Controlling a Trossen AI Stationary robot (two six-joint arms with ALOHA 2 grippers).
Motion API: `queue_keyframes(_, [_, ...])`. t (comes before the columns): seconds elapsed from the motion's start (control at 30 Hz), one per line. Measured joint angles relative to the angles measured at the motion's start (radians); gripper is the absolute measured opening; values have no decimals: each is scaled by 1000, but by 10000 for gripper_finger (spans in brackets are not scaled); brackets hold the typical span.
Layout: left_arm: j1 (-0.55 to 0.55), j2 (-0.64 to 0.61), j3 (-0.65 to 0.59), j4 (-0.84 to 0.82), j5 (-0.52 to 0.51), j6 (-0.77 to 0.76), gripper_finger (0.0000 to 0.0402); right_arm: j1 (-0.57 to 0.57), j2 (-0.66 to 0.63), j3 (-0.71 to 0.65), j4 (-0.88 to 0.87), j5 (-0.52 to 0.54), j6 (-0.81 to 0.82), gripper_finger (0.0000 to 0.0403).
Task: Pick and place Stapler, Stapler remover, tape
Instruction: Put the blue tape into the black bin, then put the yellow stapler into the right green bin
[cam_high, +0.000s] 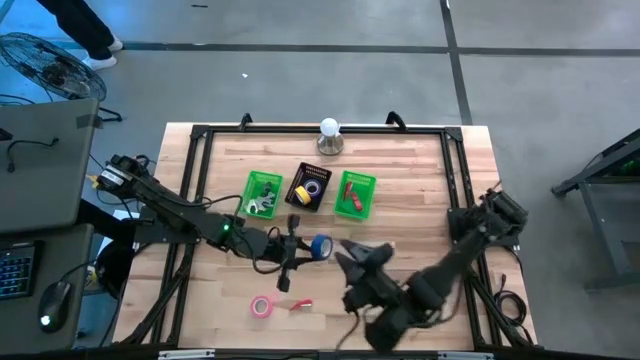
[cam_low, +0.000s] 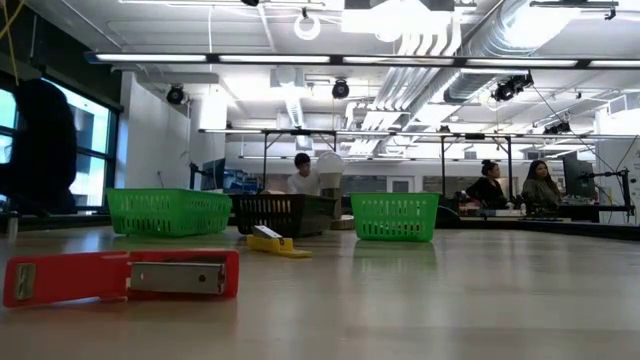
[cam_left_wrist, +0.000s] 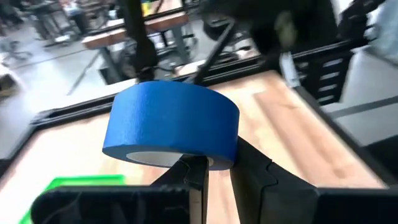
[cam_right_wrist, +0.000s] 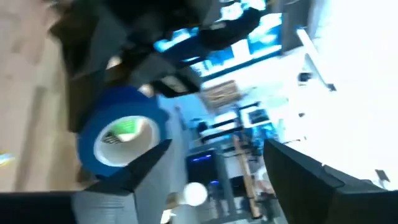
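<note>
Pinching the rim of the blue tape roll (cam_left_wrist: 171, 126) between its fingers, the left gripper (cam_high: 300, 249) is held above the table (cam_high: 420, 180), faced closely by the right gripper (cam_high: 352, 255), whose fingers are spread apart.

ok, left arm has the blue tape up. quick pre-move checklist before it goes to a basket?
1. Left gripper shut on the blue ring-shaped tape roll: ok.
2. Roll lifted off the wooden table: ok.
3. Black middle basket, already holding a yellow tape roll, has room: cannot tell.
4. Right gripper close beside the roll, path free: not ok.
5. Pink tape roll and red stapler on the table, left to do: ok.
</note>
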Motion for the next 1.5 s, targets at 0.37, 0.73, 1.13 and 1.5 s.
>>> queue_keyframes(0.37, [374,-70,85,-499,19,-42,37,149,-135,0,-106,66,219,243])
queue_keyframes(0.73, [778,52,88,-569,445,-78,37,89,-193,1,-465,-219,665,242])
queue_keyframes(1.13, [786,176,87,-573,576,-128,93,-17,-193,1,-605,-332,795,242])
queue_keyframes(1.5, [775,167,86,-577,508,-162,207,-35,-193,1,-604,-391,817,242])
